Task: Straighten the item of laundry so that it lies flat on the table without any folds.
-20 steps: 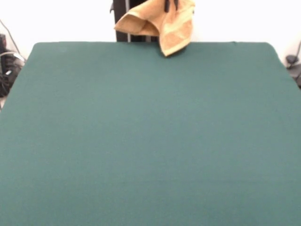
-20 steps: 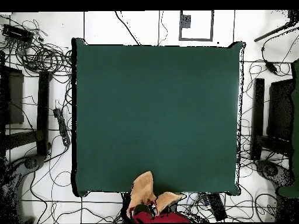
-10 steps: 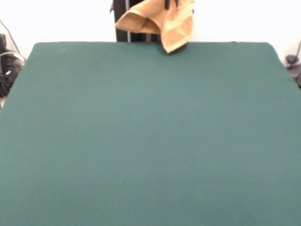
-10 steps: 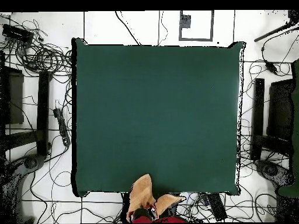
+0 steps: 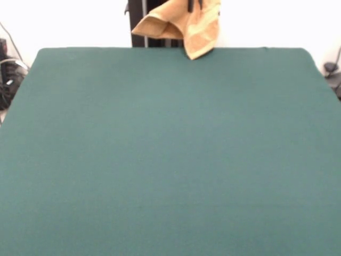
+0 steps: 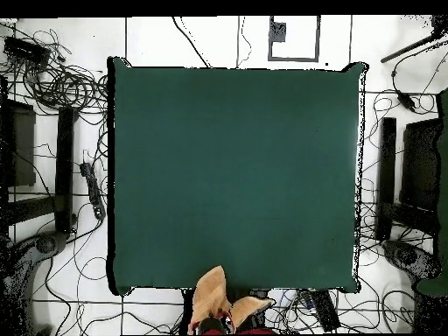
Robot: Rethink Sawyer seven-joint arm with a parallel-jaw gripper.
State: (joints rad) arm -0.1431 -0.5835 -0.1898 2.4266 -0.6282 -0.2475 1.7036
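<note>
The orange-tan towel (image 5: 184,24) hangs crumpled in the air above the far edge of the green table (image 5: 170,149), with its lowest corner just over that edge. My gripper (image 5: 190,4) shows only as black fingertips at the top edge, shut on the towel's upper part. In the overhead view the towel (image 6: 213,296) hangs over the table's (image 6: 236,175) bottom edge near the robot base, with the gripper (image 6: 216,324) just below it. A paler band shows along the towel's lower hanging edge. No tag is visible.
The dark pedestal (image 5: 137,21) stands behind the towel. Tangled cables (image 6: 61,87) lie on the floor around the table. Black stands (image 6: 63,166) and equipment (image 6: 411,175) flank the table's left and right sides.
The gripper and the hanging towel have drawn back slightly toward the robot base. The towel's lowest corner now sits closer to the table's far edge.
</note>
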